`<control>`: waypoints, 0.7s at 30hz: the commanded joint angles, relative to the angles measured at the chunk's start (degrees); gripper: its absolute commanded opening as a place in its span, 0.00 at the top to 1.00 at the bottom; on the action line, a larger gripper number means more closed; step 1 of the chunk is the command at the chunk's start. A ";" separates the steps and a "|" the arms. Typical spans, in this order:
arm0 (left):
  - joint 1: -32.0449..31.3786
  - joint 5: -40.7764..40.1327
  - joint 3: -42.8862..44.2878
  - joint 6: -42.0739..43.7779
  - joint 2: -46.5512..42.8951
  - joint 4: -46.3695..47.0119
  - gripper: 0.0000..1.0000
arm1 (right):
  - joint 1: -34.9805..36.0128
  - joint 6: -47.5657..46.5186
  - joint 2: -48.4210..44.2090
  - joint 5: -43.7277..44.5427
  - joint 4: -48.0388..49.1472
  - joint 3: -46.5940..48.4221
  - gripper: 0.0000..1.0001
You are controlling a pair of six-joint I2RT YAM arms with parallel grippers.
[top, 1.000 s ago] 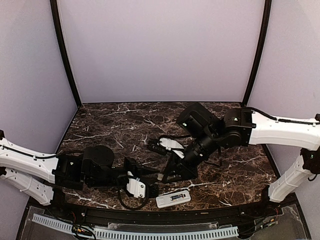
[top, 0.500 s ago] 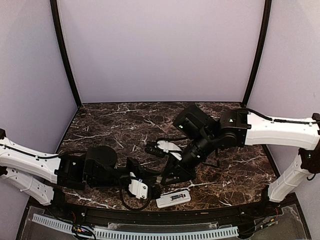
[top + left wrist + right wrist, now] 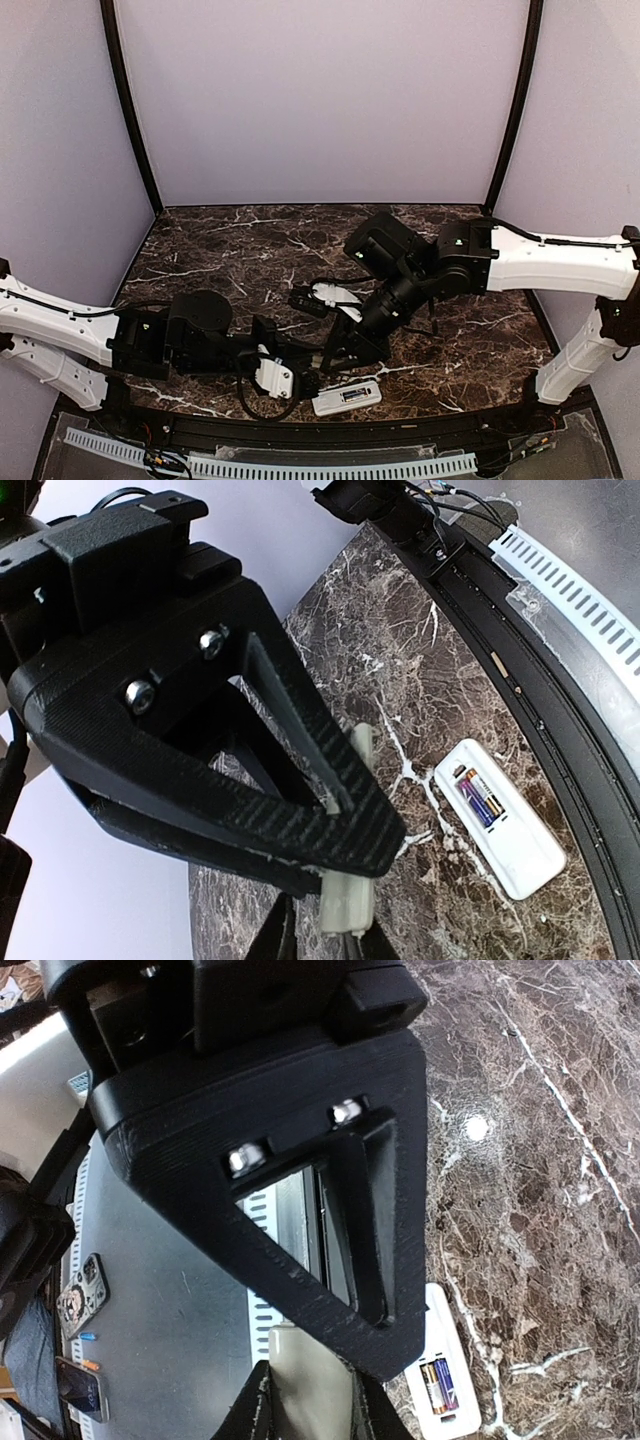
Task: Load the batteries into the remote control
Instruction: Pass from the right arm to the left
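Observation:
The white remote control [image 3: 346,397] lies back up near the table's front edge. Its open compartment holds two batteries [image 3: 478,798] side by side. The same batteries [image 3: 438,1385] and remote [image 3: 462,1415] show in the right wrist view. Just left of and behind the remote, my two grippers meet tip to tip. The right gripper [image 3: 308,1415] is shut on a small flat grey piece [image 3: 305,1360]. The left gripper [image 3: 340,942] is closing on the other end of that piece [image 3: 348,905]. The right gripper's black finger [image 3: 250,770] crosses over the piece's middle.
The dark marble table [image 3: 220,250] ends at a black front rail with a white slotted strip [image 3: 270,465] just beyond the remote. Black cables loop under the left wrist [image 3: 262,400] and beside the right forearm [image 3: 330,290].
The left arm has hardly moved, and its jaws have narrowed onto the grey piece. The right arm has shifted slightly left. The remote has not moved.

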 commanded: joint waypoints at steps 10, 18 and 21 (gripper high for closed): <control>-0.86 2.98 0.23 -2.46 -1.99 0.57 1.00 | -0.91 -0.35 1.03 -1.93 0.23 0.51 0.85; -1.16 2.78 0.22 -3.58 -1.57 1.85 1.00 | -0.86 -0.01 0.83 -1.05 0.36 0.33 0.83; -1.18 2.27 0.14 -4.53 -1.79 2.12 1.00 | -0.96 0.16 0.44 0.05 0.56 0.15 0.69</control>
